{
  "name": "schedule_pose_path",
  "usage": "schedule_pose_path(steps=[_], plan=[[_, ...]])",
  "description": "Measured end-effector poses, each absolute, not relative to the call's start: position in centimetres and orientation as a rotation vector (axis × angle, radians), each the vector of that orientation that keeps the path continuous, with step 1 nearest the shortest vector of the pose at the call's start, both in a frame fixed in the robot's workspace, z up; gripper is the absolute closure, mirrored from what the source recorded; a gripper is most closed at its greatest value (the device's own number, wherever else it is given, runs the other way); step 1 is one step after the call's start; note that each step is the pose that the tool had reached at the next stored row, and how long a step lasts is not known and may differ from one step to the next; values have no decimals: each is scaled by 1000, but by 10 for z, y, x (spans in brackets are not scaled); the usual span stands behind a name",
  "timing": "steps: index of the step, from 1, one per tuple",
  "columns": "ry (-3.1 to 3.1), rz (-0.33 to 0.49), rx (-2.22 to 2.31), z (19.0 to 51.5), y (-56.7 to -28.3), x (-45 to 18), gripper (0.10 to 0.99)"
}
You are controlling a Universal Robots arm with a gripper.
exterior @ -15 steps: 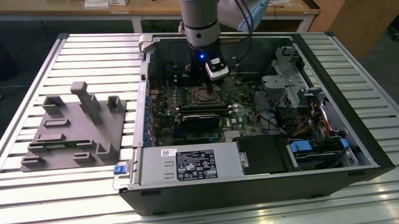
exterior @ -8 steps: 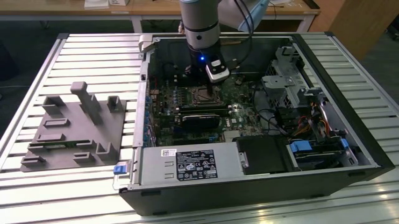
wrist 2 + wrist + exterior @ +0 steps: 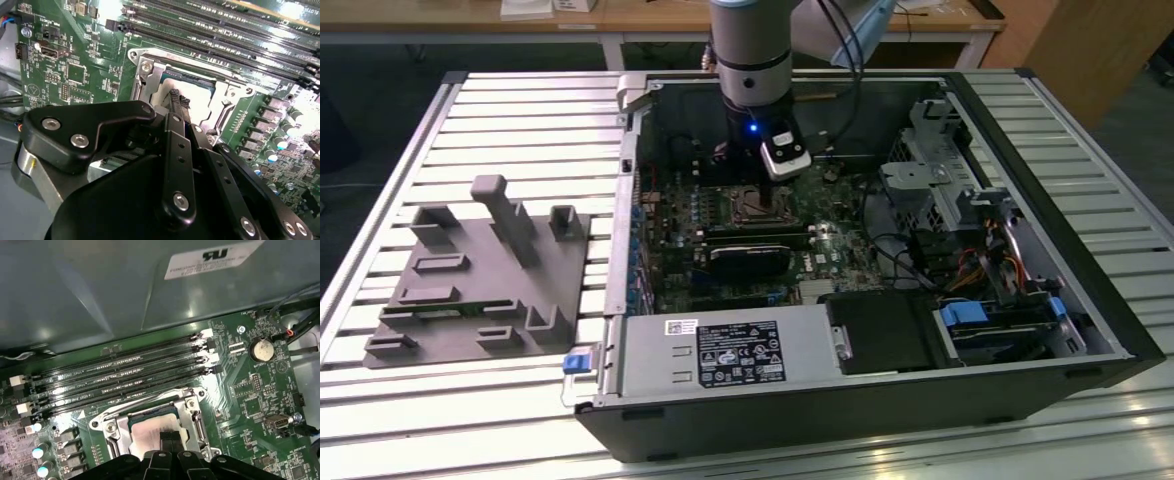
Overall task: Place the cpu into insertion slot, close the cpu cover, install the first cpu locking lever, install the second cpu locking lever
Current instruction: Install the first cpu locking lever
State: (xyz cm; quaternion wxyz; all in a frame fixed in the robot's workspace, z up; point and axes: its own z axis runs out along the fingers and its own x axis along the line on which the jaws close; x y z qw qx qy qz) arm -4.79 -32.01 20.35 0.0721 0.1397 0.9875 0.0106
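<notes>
One gripper (image 3: 179, 100): fingers pinched together over the cpu (image 3: 200, 102), apparently seating it.
Cpu cover (image 3: 192, 412): down around the chip.

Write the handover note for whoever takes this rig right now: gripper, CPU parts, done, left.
Gripper: inside the open computer case, fingertips down on the cpu; they are shut.
Cpu: lying in the socket on the motherboard, beside the memory slots.
Cpu cover: its metal frame lies around the chip in both wrist views; whether it is fully shut cannot be told.
Done: cpu placed.
Left: confirm the cover is closed; I can't make out either locking lever's state.
</notes>
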Motion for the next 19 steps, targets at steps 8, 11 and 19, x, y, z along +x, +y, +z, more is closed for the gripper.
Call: schedule_pose_path(steps=[8,11,19], plan=[[2968,35,420,204,-321,-48,980],[2968,40,421,208,-321,-48,980],[2969,50,422,228,-321,-48,980]])
